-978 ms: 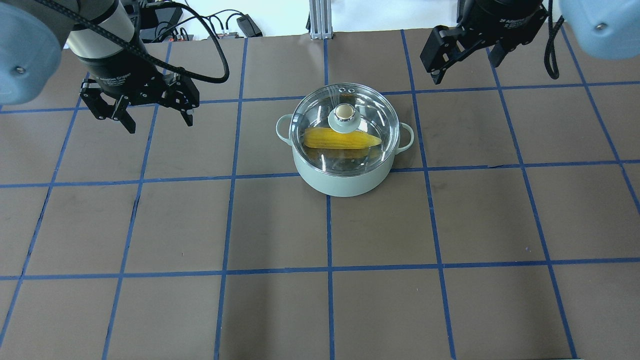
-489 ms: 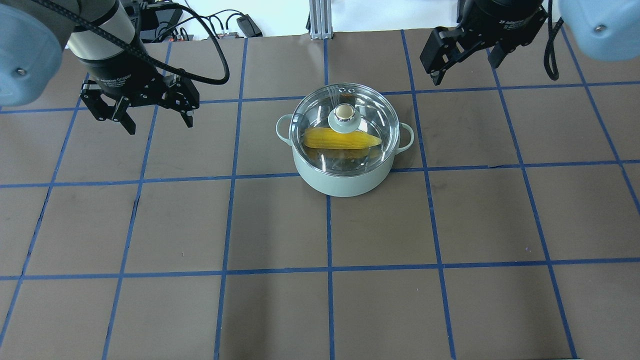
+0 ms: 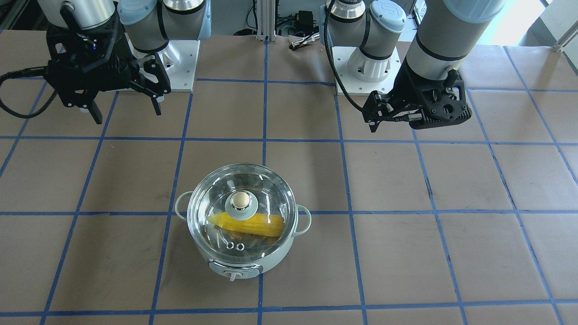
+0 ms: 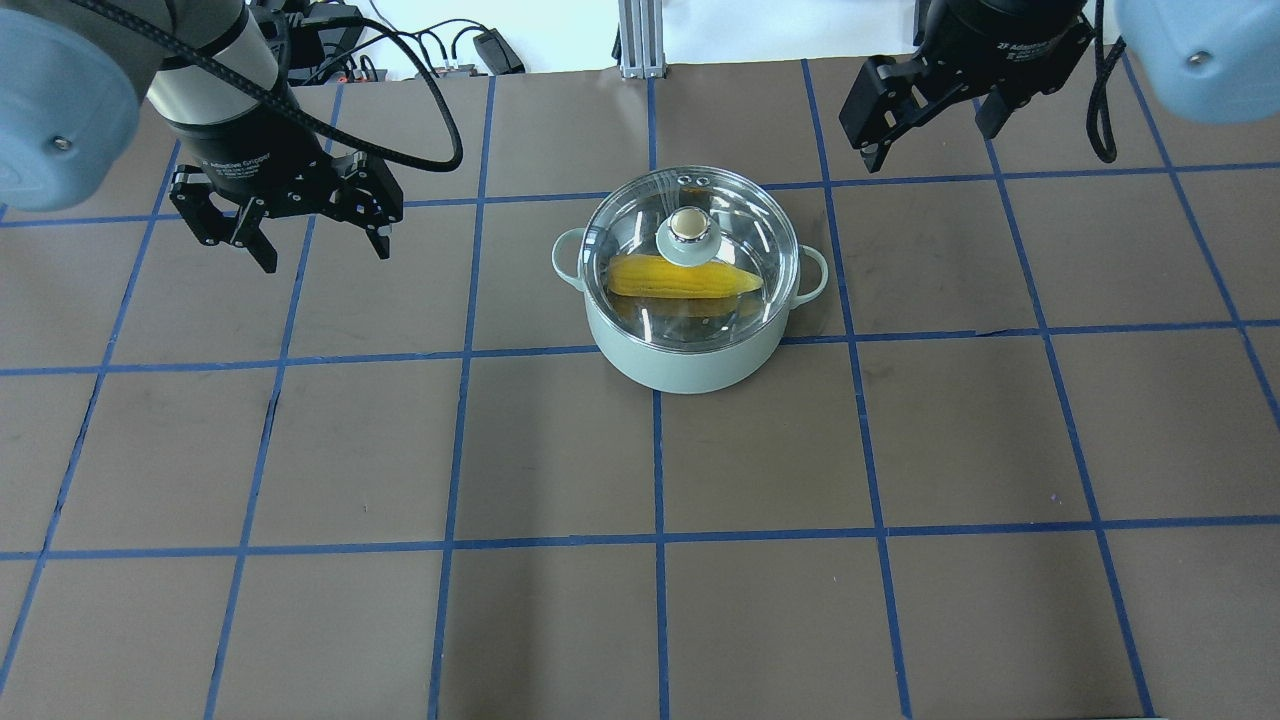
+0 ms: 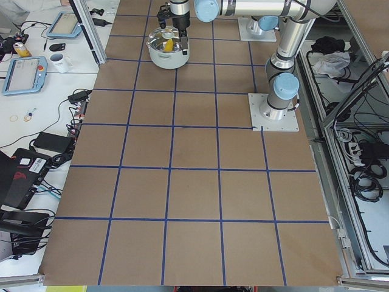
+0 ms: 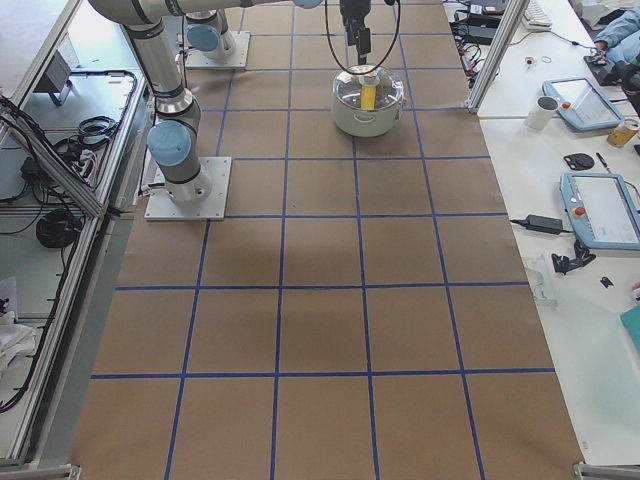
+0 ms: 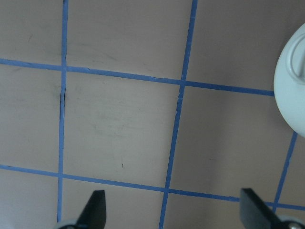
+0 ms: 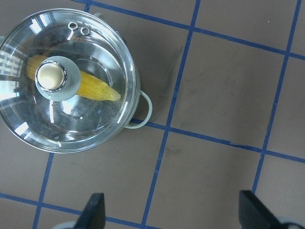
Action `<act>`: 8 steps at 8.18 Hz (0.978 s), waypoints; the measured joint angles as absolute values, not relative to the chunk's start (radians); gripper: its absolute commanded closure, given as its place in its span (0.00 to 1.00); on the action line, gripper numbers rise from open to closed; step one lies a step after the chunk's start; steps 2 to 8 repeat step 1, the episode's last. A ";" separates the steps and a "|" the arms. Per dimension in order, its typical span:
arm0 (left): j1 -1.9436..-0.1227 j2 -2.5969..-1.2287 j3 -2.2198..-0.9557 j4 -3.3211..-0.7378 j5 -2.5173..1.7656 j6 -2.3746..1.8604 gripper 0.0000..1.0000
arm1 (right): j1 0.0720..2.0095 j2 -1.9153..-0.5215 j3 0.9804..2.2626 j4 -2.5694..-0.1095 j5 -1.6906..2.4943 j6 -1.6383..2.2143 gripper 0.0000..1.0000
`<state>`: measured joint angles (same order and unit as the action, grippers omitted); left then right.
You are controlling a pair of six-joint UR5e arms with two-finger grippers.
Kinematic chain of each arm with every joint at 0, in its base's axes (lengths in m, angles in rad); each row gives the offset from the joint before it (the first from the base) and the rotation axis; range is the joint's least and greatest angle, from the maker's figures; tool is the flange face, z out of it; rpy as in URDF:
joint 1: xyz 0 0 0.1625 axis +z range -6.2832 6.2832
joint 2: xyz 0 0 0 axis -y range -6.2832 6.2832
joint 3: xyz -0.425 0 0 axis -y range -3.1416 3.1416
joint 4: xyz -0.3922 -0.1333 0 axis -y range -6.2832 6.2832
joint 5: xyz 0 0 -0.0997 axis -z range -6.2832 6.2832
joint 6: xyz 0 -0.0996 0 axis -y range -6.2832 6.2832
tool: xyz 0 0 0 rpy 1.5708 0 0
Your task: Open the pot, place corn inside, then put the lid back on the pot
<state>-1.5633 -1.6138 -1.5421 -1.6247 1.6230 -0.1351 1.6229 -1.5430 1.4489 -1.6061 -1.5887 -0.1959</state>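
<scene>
The pale mint-green pot stands on the table just beyond its middle, and also shows in the front view. The clear glass lid sits on it, seated level, with its gold-beige knob on top. The yellow corn lies inside, seen through the glass, also in the right wrist view. My left gripper is open and empty, hanging above the table left of the pot. My right gripper is open and empty, raised beyond and to the right of the pot.
Brown paper with a blue tape grid covers the table. Cables and power gear and an aluminium post lie past the far edge. The two arm bases stand on the robot's side.
My left gripper has barely moved. The right gripper, pot, lid and corn have not moved.
</scene>
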 measured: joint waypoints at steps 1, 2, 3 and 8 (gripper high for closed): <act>-1.563 -1.615 -1.543 -1.624 1.623 -0.136 0.00 | 1.623 -1.543 1.450 -1.605 -1.589 -0.196 0.00; -1.563 -1.615 -1.543 -1.624 1.623 -0.136 0.00 | 1.623 -1.543 1.450 -1.605 -1.589 -0.196 0.00; -1.563 -1.615 -1.543 -1.624 1.623 -0.136 0.00 | 1.623 -1.543 1.450 -1.605 -1.589 -0.196 0.00; -1.563 -1.615 -1.543 -1.624 1.623 -0.136 0.00 | 1.623 -1.543 1.450 -1.605 -1.589 -0.196 0.00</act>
